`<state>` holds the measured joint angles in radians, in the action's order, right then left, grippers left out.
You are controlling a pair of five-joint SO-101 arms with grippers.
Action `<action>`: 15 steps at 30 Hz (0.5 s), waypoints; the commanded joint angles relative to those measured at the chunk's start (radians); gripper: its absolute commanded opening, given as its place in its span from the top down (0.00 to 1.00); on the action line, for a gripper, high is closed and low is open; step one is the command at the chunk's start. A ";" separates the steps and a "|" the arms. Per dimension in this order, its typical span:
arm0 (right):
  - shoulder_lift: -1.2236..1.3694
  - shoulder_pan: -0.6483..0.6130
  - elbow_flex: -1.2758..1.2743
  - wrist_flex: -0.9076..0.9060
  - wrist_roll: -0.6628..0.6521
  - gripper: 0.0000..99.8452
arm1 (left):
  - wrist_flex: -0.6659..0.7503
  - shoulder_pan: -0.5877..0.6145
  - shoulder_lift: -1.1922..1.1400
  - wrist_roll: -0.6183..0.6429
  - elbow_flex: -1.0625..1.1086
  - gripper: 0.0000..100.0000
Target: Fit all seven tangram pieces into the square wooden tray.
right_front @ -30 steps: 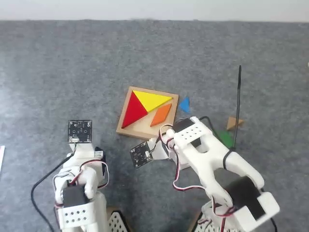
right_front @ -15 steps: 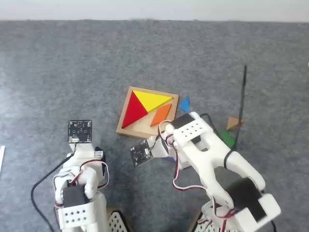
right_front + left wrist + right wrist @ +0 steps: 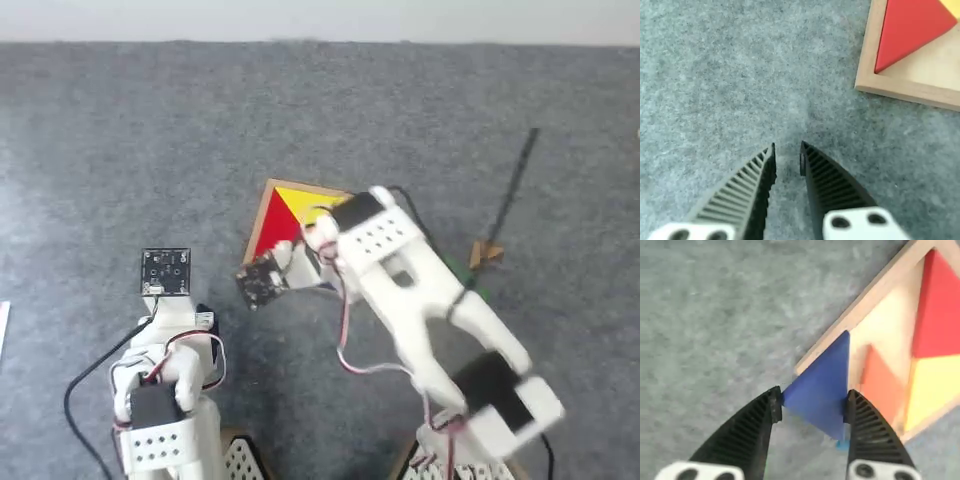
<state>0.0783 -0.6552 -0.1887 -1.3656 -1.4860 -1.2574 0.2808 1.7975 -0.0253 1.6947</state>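
Gripping the blue triangle by two sides, the right hand holds it over the rim of the square wooden tray. A red triangle, a yellow triangle and an orange piece lie inside the tray. The left hand hangs low over the grey counter beside the tray, opened a little, holding nothing.

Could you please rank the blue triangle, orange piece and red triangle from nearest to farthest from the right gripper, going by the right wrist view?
1. blue triangle, held in the right gripper.
2. orange piece, just behind it in the tray.
3. red triangle, deeper in the tray.
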 commanded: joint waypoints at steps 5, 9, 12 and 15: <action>0.321 -0.010 0.388 -0.153 -0.109 0.85 | -0.003 -0.003 0.018 0.000 -0.012 0.92; 0.424 -0.010 0.483 -0.211 -0.150 0.85 | -0.003 -0.003 0.018 0.000 -0.012 0.92; 0.441 -0.010 0.500 -0.211 -0.155 0.84 | -0.003 -0.003 0.018 0.000 -0.012 0.92; 0.441 -0.010 0.500 -0.209 -0.158 0.81 | -0.003 -0.003 0.018 0.000 -0.012 0.92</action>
<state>0.5324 -0.6598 0.2624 -1.5604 -1.6287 -1.2574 0.2808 1.7975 -0.0253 1.6947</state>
